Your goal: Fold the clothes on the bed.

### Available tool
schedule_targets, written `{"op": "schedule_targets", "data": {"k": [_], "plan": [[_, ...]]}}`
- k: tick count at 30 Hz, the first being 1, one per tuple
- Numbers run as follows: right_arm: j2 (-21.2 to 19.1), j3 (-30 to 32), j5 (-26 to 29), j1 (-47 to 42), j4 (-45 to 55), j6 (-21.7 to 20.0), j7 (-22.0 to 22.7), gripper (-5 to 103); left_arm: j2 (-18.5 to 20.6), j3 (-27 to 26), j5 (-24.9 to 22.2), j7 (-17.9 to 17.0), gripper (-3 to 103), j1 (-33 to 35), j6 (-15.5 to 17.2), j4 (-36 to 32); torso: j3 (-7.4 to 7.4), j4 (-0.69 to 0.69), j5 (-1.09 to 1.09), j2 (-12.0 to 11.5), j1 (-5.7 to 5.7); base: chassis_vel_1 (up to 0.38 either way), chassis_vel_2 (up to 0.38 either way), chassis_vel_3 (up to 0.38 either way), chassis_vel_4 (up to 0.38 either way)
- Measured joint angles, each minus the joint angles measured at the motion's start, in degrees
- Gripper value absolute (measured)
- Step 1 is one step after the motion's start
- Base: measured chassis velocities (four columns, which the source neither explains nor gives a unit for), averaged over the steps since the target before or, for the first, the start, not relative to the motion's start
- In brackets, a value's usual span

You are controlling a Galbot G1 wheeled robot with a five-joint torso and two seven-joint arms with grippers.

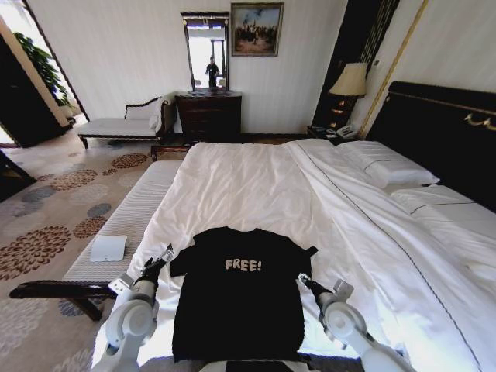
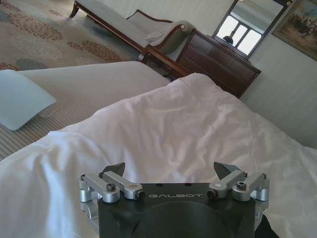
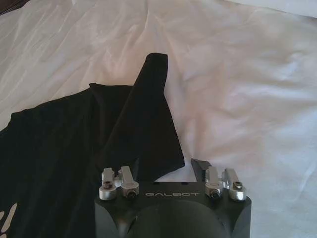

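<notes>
The black T-shirt [image 1: 236, 298] lies spread flat, chest lettering up, on the white duvet [image 1: 256, 186] at the near end of the bed [image 1: 434, 232], its collar toward the far end and its hem close to the robot. No fold looks made yet across the body, so the job seems to be at its opening step: taking hold of the sleeves or side edges to bring them inward. The left gripper [image 1: 165, 254] hovers just beside the shirt's left sleeve, fingers apart and pointing forward over bare duvet, as the left wrist view confirms [image 2: 173, 171]. The right gripper [image 1: 304, 279] sits at the opposite sleeve; in the right wrist view [image 3: 163, 168] its fingers are apart with the doubled-over sleeve [image 3: 148, 124] lying just ahead and partly between them. The next move likely calls for lowering both grippers onto the cloth and pinching fabric only, not the duvet beneath
</notes>
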Motion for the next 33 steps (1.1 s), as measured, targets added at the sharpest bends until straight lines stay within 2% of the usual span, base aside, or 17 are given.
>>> {"op": "schedule_targets", "data": {"k": [1, 4, 7, 8, 10, 13, 14, 15, 17, 33], "plan": [[0.1, 0.0, -0.1, 0.0, -0.1, 0.1, 0.0, 60, 0.0, 0.0, 0.0, 0.0, 100, 0.0, 0.0, 0.1, 0.0, 0.0, -0.01, 0.0, 0.0, 0.0, 0.0, 0.0, 0.0], [0.3, 0.0, -0.5, 0.1, -0.3, 0.4, 0.0, 44, 0.1, 0.1, 0.0, 0.0, 100, -0.1, 0.0, 0.3, 0.0, 0.0, 0.0, 0.0, 0.0, 0.0, 0.0, 0.0, 0.0], [0.4, 0.0, -0.6, 0.1, -0.3, 0.5, -0.1, 38, 0.2, 0.1, 0.0, 0.0, 100, -0.3, 0.0, 0.4, 0.0, 0.0, 0.0, 0.0, 0.0, 0.0, 0.0, 0.0, 0.0], [0.4, 0.0, -0.7, 0.1, -0.3, 0.5, -0.1, 28, 0.4, 0.1, 0.0, 0.0, 100, -0.4, -0.1, 0.5, 0.0, 0.0, 0.0, 0.0, 0.0, 0.0, 0.0, 0.0, 0.0], [0.5, 0.0, -0.7, 0.2, -0.3, 0.6, -0.1, 28, 0.4, 0.1, 0.0, 0.0, 100, -0.4, -0.1, 0.6, 0.0, 0.0, 0.0, 0.0, 0.0, 0.0, 0.0, 0.0, 0.0], [0.7, 0.0, -0.9, 0.3, -0.3, 0.6, -0.2, 12, 0.7, 0.2, -0.1, 0.0, 100, -0.6, -0.1, 0.9, 0.0, 0.0, 0.0, 0.0, 0.0, 0.0, 0.0, 0.0, 0.0], [0.7, 0.0, -0.9, 0.3, -0.3, 0.6, -0.2, 12, 0.7, 0.2, -0.1, 0.0, 100, -0.6, -0.1, 0.9, 0.0, 0.0, 0.0, 0.0, 0.0, 0.0, 0.0, 0.0, 0.0], [0.7, -0.1, -1.1, 0.3, -0.3, 0.6, -0.2, 7, 0.7, 0.1, -0.1, 0.0, 100, -0.6, -0.1, 0.9, 0.0, 0.0, -0.01, 0.0, 0.0, 0.0, 0.0, 0.0, 0.0], [0.7, -0.2, -1.6, 0.2, -0.1, 0.8, -0.2, 3, 0.9, 0.2, -0.2, 0.0, 100, -0.7, -0.1, 1.0, 0.0, 0.0, 0.0, 0.0, 0.0, 0.0, 0.0, 0.0, 0.0], [0.3, 0.2, -5.0, -4.6, 4.1, 1.6, 3.0, 0, 1.3, -0.1, -0.5, 0.0, 100, -1.5, -0.2, 1.9, 0.0, 0.0, 0.0, 0.0, 0.0, 0.0, 0.0, 0.0, 0.0]]}}
